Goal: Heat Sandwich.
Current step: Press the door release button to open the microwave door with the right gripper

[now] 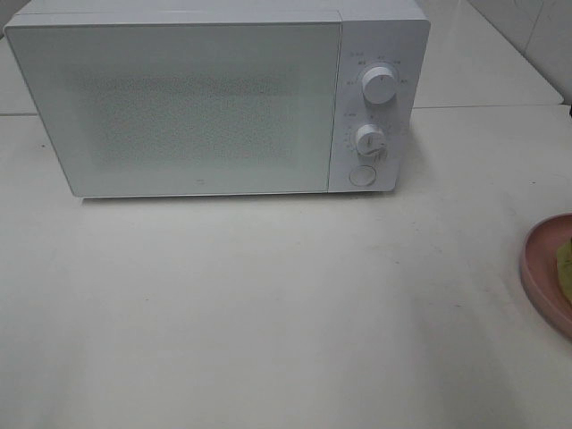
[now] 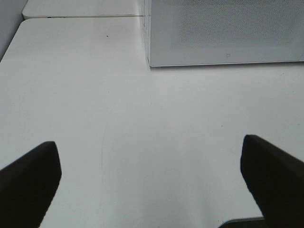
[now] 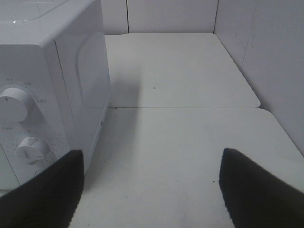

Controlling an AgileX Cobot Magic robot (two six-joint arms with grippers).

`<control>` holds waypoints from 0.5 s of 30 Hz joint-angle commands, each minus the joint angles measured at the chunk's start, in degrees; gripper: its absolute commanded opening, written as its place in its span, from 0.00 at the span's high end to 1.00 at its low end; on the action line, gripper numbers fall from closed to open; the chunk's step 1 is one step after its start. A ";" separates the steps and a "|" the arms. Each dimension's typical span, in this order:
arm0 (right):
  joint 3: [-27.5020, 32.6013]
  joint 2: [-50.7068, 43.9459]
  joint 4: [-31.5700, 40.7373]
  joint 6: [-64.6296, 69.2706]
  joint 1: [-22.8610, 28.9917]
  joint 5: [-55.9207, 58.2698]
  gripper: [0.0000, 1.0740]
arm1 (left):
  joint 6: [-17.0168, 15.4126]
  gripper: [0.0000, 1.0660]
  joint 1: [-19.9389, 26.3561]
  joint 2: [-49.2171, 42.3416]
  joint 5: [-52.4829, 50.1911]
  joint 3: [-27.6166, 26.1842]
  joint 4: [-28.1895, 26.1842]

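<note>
Microwave [image 1: 197, 107], door closed; sandwich [image 1: 566, 266] on pink plate [image 1: 534, 268]; my left gripper [image 2: 151, 185] and right gripper [image 3: 149, 190], jaws spread, empty.

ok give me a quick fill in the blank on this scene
The microwave door is ___.
Its panel carries ___ knobs above a round button.
The plate at the right of the high view is ___.
The left hand and right hand both stand ___, holding nothing.
Missing: closed, two, pink, open.
</note>
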 commanded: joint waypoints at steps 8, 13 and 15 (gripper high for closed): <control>-0.06 4.07 4.01 -2.81 4.30 -5.16 0.29 | 0.00 0.09 0.00 -1.49 -0.52 0.29 -0.17; -0.06 9.51 6.36 -8.08 11.63 -8.94 0.29 | 0.00 0.09 0.00 -1.49 -0.52 0.29 -0.17; -0.06 13.12 10.20 -10.89 15.13 -11.92 0.29 | 0.00 0.09 0.00 -1.49 -0.52 0.29 -0.17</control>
